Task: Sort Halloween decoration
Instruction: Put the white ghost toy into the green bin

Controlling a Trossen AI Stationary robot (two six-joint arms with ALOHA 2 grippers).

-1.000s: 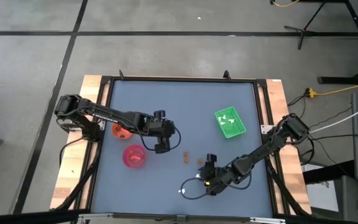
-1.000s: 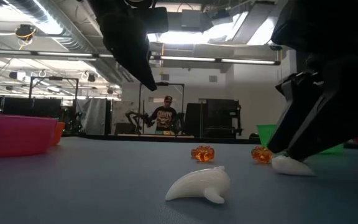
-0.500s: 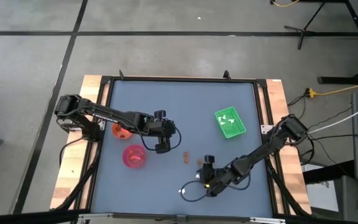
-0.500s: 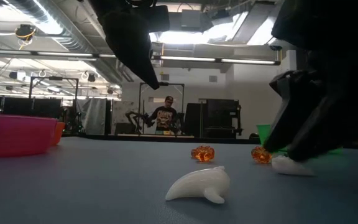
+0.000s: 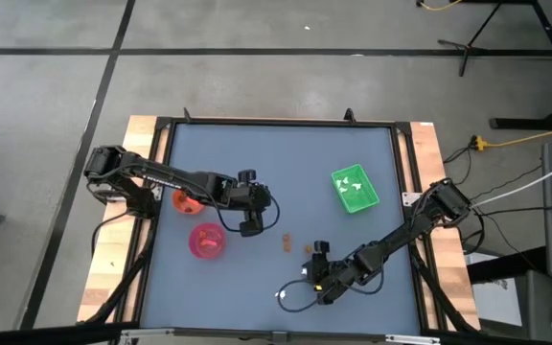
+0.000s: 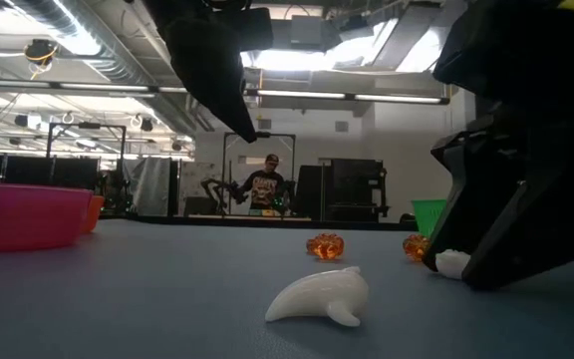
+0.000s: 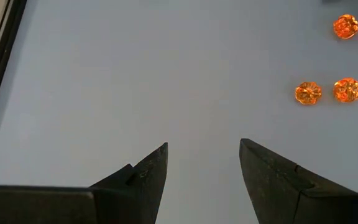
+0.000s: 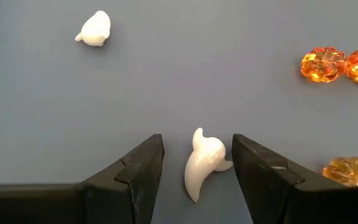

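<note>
Right claw [image 8: 194, 171] now straddles ghost [image 8: 204, 163].

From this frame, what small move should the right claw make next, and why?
Probably close. The right claw stands open at the table with a white ghost piece lying between its fingers, one finger already at the piece's side. The left claw waits open over bare table.

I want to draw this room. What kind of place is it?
Probably a robot lab or workshop. Bare ceiling ducts and strip lights hang overhead, equipment racks stand behind a person, and cables trail over the concrete floor.
</note>
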